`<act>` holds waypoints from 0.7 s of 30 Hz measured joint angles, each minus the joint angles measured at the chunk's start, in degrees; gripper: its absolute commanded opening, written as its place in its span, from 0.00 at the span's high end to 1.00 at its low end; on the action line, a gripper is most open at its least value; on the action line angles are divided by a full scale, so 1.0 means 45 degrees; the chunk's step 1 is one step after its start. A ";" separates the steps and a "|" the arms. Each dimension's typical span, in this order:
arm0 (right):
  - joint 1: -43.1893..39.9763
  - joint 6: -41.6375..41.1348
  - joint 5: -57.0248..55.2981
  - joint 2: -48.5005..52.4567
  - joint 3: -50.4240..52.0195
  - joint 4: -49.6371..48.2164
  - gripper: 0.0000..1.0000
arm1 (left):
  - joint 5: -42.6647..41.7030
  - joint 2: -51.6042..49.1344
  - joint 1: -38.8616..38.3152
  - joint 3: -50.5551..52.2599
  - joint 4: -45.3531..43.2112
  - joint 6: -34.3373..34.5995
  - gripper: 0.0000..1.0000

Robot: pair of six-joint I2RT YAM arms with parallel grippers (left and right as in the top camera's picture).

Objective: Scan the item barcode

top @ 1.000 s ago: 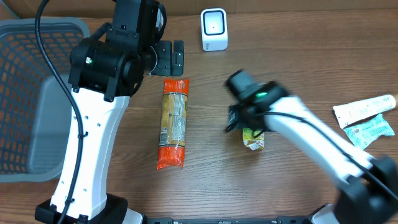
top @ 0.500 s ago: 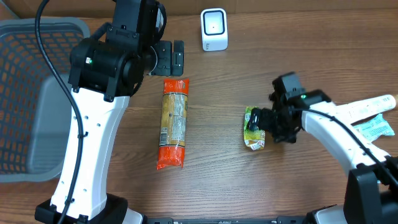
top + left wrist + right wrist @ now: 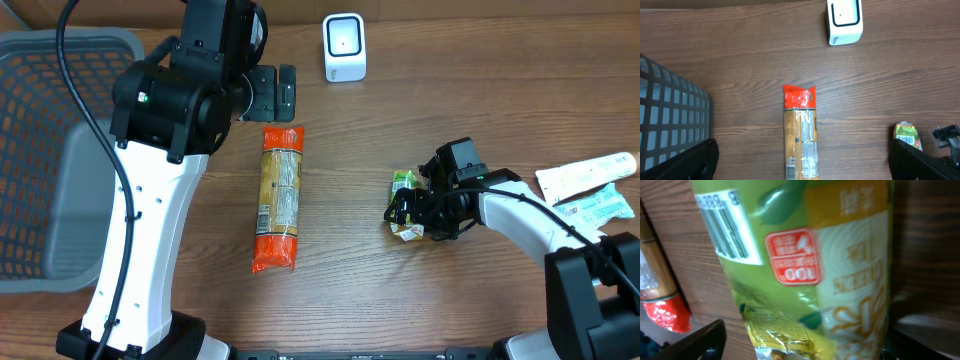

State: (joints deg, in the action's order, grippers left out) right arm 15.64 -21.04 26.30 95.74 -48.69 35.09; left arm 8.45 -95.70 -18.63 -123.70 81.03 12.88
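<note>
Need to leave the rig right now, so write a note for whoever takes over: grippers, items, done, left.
Left gripper: open, empty, raised near the orange packet.
Right gripper: open, low on the table, fingers either side of the green packet, not closed on it.
Scanner: upright at the far table edge, nothing in front of it.
Done: right arm positioned at the green packet; its barcode shows in the wrist view.
Left: grip, lift, show barcode to scanner.

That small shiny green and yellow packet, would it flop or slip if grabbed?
The small shiny green and yellow packet looks like thin film, crinkled at one end, so it would probably flex rather than stay stiff. Its glossy surface may be slippery. Lying flat on the wooden table, it should slide, not roll.
</note>
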 measured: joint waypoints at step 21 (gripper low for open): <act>-0.0010 0.0010 0.0656 0.0578 0.0049 -0.0170 0.48 | 0.0000 0.0000 0.0000 0.0000 0.0000 0.0000 0.00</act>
State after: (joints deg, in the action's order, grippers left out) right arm 15.59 -20.99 29.26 98.35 -48.47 34.33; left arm 8.45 -95.70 -18.63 -123.70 81.03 12.88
